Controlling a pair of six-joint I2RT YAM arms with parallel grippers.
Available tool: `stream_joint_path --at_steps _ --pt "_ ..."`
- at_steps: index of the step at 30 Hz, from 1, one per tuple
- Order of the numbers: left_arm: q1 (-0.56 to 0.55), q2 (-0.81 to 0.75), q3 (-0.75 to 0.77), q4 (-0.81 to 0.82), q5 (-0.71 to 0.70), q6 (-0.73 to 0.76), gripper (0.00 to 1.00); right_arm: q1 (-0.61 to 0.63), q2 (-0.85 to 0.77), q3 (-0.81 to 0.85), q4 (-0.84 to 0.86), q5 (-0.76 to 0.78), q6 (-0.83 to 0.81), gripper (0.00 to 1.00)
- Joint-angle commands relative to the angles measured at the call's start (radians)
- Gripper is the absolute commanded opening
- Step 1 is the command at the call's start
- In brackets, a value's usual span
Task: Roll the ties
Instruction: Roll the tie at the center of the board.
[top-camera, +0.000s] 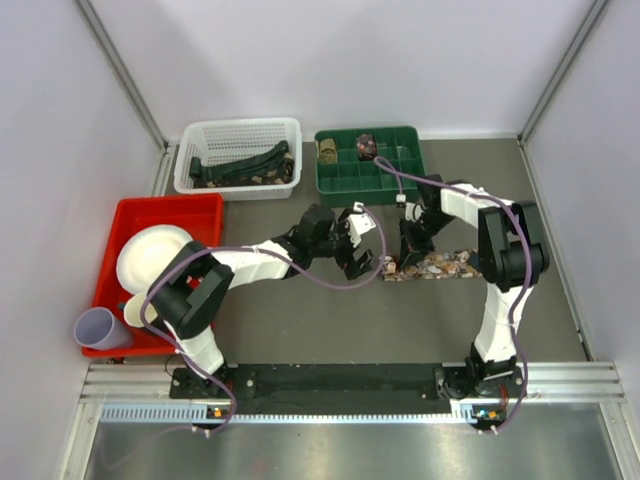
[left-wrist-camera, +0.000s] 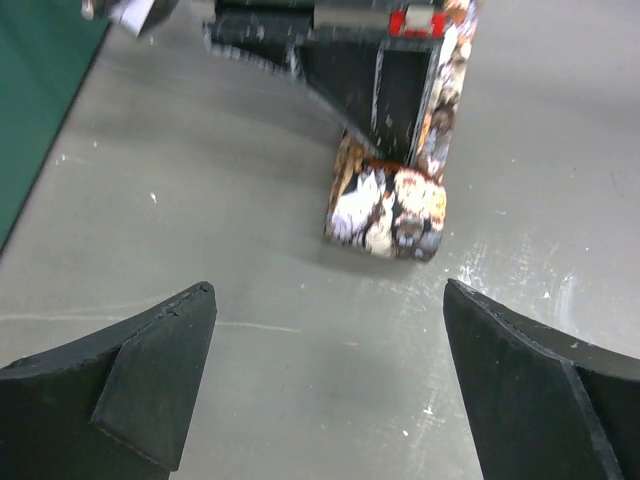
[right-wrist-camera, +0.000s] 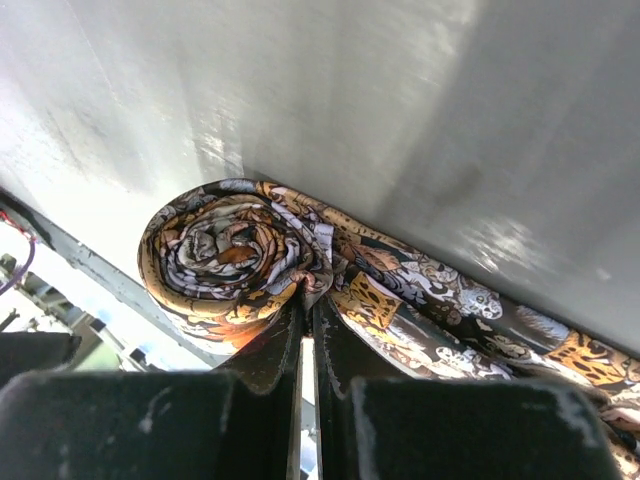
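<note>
A brown-orange patterned tie (top-camera: 435, 266) lies flat on the grey table, its left end rolled into a small coil (top-camera: 388, 268). My right gripper (top-camera: 407, 252) is shut on the tie right beside the coil. In the right wrist view the coil (right-wrist-camera: 228, 250) sits just left of the closed fingertips (right-wrist-camera: 308, 305), and the flat strip (right-wrist-camera: 470, 320) runs off to the right. My left gripper (top-camera: 360, 246) is open and empty, just left of the coil. In the left wrist view its gripper (left-wrist-camera: 330, 375) faces the coil (left-wrist-camera: 385, 212) from a short distance.
A white basket (top-camera: 238, 132) at the back holds dark ties (top-camera: 245, 166). A green compartment tray (top-camera: 400, 180) beside it holds two rolled ties (top-camera: 327, 150) (top-camera: 366, 146). A red tray (top-camera: 170, 210) with a white bowl (top-camera: 150, 255) and a purple cup (top-camera: 100, 327) stand at the left.
</note>
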Motion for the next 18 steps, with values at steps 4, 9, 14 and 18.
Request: stream_joint_path --at_steps 4,9,14,18 --pt "0.009 0.065 -0.106 0.299 0.181 -0.002 0.99 0.074 0.110 -0.021 0.120 -0.020 -0.004 0.00" --pt "0.002 0.149 -0.126 0.450 0.252 -0.025 0.97 0.088 0.144 -0.020 0.145 -0.056 0.028 0.00" --pt "-0.010 0.243 -0.102 0.533 0.249 -0.025 0.90 0.089 0.161 -0.020 0.143 -0.071 0.033 0.00" --pt "-0.010 0.295 -0.065 0.554 0.240 -0.009 0.79 0.089 0.178 -0.018 0.128 -0.062 0.025 0.00"
